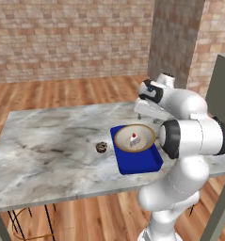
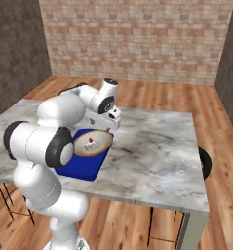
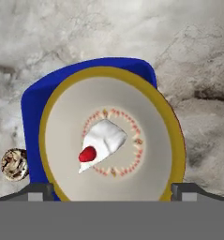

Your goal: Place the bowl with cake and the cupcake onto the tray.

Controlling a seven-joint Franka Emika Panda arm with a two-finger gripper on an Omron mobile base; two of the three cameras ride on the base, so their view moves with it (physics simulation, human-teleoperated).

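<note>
While tool point(image 3: 111, 191) spread wide, bowl with cake point(image 3: 112, 140) over tray point(image 3: 34, 105).

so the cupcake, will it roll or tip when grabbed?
The cupcake is small and round, sitting alone on the marble table left of the tray, so a sideways nudge probably slides or rolls it. It looks squat, so tipping seems less likely. Likely light, so close on it gently.

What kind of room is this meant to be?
Probably a rendered kitchen or dining area: a marble-topped table with stools underneath, brick walls, wood floor, and a bowl with cake over a blue tray.
</note>
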